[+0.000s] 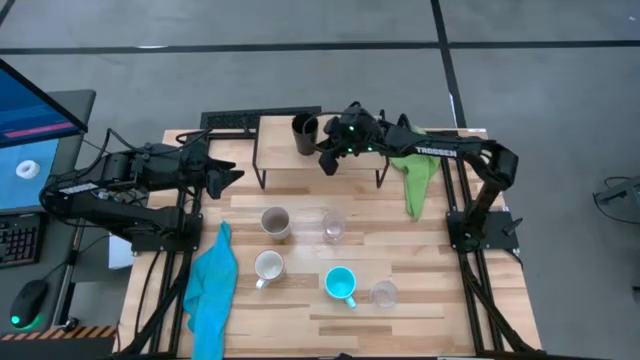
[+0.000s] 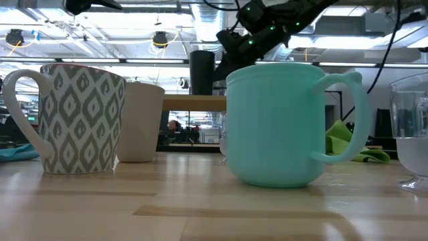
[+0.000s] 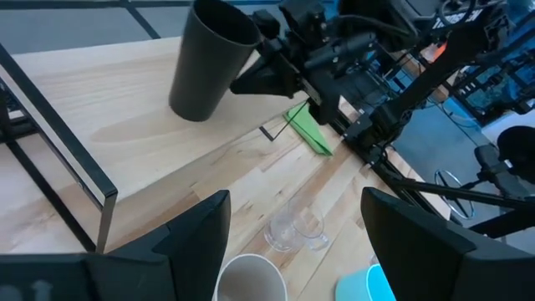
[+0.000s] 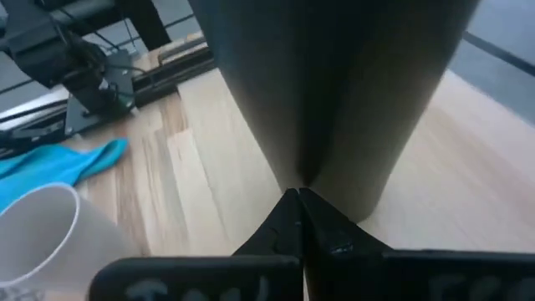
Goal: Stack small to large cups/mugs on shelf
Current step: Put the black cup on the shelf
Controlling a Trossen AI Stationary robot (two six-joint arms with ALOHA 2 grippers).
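Cyan handled mug in the foreground, close to the low camera at the near edge of the slatted worktop, a clear glass just beside it. Left of these, a white handled mug with a grey leaf pattern, next to a blue cloth draped over the worktop's left side. Farther back, a beige-grey cup and a second clear glass, standing apart from each other in front of the shelf. At the rear, on the light-wood shelf board, one black tumbler upright near its left half. Right end effector just beside the tumbler, fingers pressed together at the tips and gripping nothing, green lights glowing on the wrist. Left end effector over the worktop's left rear, short of the shelf, fingers spread wide and empty. Green cloth lying on the worktop just right of the shelf.

Judged as early in the job: one vessel of six on the shelf, nothing nested in it, five waiting on the worktop.

Legible writing: "TROSSEN" in white on the right arm; nothing else readable.
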